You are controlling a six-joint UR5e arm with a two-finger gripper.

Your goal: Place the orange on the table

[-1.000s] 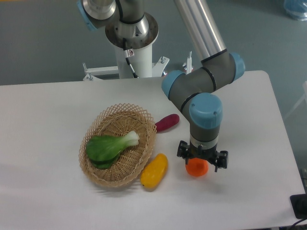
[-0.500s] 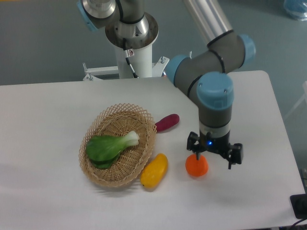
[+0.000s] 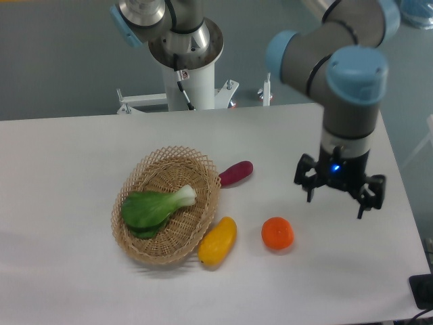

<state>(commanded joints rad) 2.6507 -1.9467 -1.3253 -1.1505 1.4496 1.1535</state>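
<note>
So on my feed the small round bright orange fruit is sitting on the big flat white tabletop, lower middle of the frame, just right of the yellow oblong fruit. My two-finger gripper hangs up and to the right of it, fingers spread wide with nothing between them, clear of the orange. The woven wicker basket with a leafy green vegetable in it sits left of centre, and the purple oblong vegetable lies just beside its upper right rim.
</note>
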